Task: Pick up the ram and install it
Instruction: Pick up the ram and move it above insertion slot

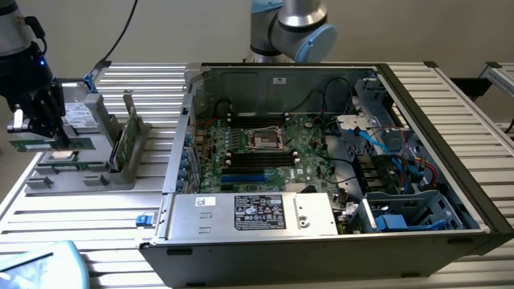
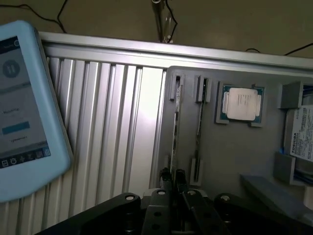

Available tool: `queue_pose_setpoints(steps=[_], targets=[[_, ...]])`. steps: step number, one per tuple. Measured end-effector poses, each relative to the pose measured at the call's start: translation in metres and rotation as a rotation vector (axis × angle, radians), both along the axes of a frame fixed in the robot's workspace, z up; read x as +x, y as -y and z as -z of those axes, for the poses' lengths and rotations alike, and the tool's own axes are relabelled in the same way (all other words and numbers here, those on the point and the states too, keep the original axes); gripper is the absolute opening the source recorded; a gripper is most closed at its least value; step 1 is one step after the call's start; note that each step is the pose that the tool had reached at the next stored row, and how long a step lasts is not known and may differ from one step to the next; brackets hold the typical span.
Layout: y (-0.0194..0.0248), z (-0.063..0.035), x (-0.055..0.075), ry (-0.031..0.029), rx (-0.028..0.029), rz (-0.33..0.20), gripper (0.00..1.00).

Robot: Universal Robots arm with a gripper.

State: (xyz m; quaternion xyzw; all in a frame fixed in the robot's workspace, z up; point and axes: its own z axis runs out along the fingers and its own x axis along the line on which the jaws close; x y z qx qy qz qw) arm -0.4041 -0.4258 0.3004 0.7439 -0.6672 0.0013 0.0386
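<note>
My gripper (image 1: 58, 139) hangs over the grey holder tray (image 1: 80, 177) at the exterior view's left, shut on the ram (image 1: 79, 144). The ram is a long green stick held level, just above the tray. In the wrist view the ram (image 2: 175, 129) shows edge-on as a thin line running away from the black gripper (image 2: 172, 178), over one of the tray's narrow slots. The open computer case (image 1: 449, 144) lies to the exterior view's right, and the motherboard's long black slots (image 1: 261, 159) show inside it.
A second green stick (image 1: 129, 129) stands upright in the tray (image 2: 220, 147), beside the held one. A square silver processor (image 2: 241, 104) sits in a tray pocket. A pale blue tablet (image 2: 24, 107) lies on the ribbed table. Cables and a power supply (image 1: 257, 212) crowd the case.
</note>
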Motion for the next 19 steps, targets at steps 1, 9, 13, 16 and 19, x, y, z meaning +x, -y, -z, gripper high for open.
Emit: queue_pose_setpoints(steps=[1, 9, 13, 16, 19], targets=[[0.0, -0.0029, 0.002, -0.001, 0.0011, 0.0, 0.14], [0.0, -0.0194, 0.023, -0.0051, 0.0122, 0.0, 0.14], [0.0, -0.0258, 0.035, -0.0066, 0.021, 0.0, 0.14], [0.0001, -0.0295, 0.044, -0.0073, 0.0295, 0.0, 0.14], [0.0001, -0.032, 0.052, -0.0078, 0.0395, 0.0, 0.14]])
